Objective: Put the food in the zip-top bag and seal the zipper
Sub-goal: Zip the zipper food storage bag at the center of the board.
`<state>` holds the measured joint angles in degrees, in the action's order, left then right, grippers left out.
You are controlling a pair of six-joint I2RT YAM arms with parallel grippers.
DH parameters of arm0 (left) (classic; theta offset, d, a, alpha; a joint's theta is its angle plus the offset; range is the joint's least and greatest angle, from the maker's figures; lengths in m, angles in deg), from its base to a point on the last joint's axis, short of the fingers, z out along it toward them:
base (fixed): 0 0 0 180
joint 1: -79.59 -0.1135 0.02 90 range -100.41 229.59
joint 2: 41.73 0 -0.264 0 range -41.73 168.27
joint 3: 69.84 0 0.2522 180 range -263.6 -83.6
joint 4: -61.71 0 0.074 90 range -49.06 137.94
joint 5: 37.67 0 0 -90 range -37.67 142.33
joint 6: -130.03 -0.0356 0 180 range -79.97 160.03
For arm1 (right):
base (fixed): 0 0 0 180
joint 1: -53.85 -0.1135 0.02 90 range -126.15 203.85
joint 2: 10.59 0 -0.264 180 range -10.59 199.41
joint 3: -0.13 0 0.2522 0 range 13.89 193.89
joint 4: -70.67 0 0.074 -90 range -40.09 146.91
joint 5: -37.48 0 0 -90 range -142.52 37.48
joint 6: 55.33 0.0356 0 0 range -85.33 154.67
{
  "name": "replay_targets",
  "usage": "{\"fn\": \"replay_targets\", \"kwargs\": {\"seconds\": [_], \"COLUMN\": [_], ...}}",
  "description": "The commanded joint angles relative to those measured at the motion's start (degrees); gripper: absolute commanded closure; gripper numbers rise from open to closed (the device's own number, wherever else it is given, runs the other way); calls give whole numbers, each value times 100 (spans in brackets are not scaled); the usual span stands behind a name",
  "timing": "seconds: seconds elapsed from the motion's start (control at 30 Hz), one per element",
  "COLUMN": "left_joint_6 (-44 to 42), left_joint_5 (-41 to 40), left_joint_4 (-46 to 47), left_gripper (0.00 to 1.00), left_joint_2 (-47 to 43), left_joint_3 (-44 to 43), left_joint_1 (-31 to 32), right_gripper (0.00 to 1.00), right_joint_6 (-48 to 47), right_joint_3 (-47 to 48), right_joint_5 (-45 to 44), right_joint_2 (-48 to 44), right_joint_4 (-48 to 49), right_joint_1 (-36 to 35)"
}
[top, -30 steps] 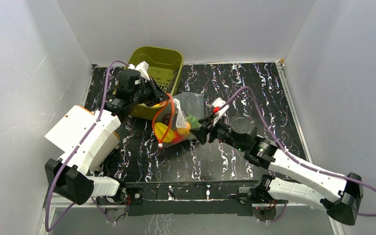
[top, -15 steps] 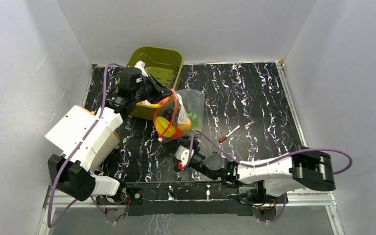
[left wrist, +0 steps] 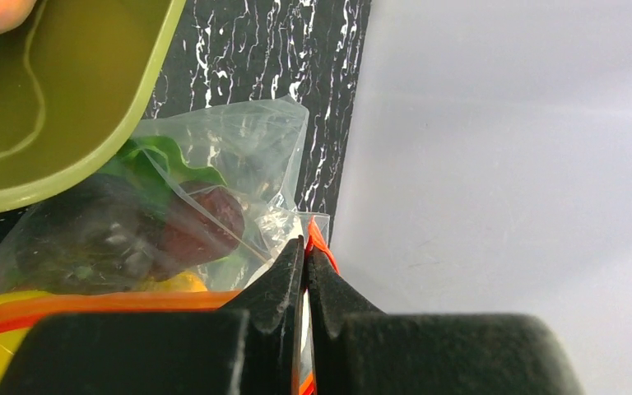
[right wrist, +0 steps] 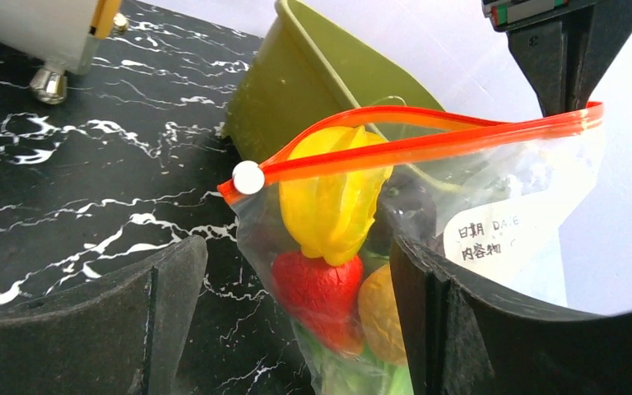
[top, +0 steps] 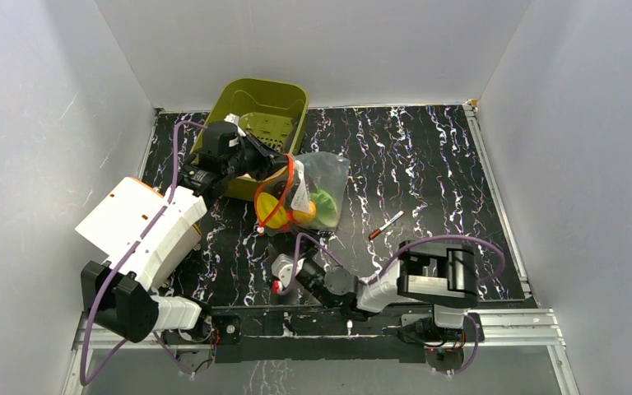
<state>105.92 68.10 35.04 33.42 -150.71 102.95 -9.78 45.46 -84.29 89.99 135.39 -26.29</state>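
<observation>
1. Left gripper [left wrist: 304, 251]: clenched on one end of the zipper [left wrist: 90, 306], holding up the mouth of the zip-top bag [top: 329, 173] beside the olive bin [top: 273, 103].
2. Food [right wrist: 329, 206]: inside the bag. Yellow, red and orange pieces show, with what appears to be a dark piece behind them.
3. Right gripper [right wrist: 292, 280]: jaws spread wide, gripping nothing, low over the table near the bag.

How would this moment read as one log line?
left fingers shut on zipper | right fingers open, empty | food inside zip-top bag | sealing not yet done

The left arm [top: 144, 230] reaches forward, the left gripper [left wrist: 304, 247] pinched tight. The right arm [top: 428, 276] lies folded low by its base, the right gripper [right wrist: 288, 255] spread wide.
</observation>
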Motion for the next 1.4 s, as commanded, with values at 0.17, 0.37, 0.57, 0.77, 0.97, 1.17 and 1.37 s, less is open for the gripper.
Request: {"fn": "replay_targets", "kwargs": {"seconds": [0.17,0.37,0.57,0.77,0.97,1.17,1.37], "left_joint_6": [134,605,1146,1369,1466,1493,1564], "left_joint_5": [-61,-666,-770,-1000,-1111,-1094,-1051], "left_joint_4": [8,73,-14,-182,-273,-258,-101], "left_gripper": [100,100,100,100,100,100,100], "left_joint_2": [-362,-690,-862,-1018,-1057,-1003,-1003], "left_joint_3": [-50,62,-43,14,91,67,204], "left_joint_1": [-33,-30,-33,-34,-33,-37,-33], "right_gripper": [31,30,30,32,35,37,38], "right_joint_6": [-115,1323,4186,7720,8067,8176,8162], "right_joint_3": [545,624,1716,3463,3756,3850,3988], "right_joint_5": [-1278,-1647,-2636,-2914,-2617,-2221,-2122], "right_joint_2": [-4,-971,-1622,-1566,-1505,-1473,-1072], "right_joint_4": [1038,-875,-4497,-8431,-9286,-9773,-9496], "right_joint_1": [-189,-468,-514,-412,-397,-397,-394]}}
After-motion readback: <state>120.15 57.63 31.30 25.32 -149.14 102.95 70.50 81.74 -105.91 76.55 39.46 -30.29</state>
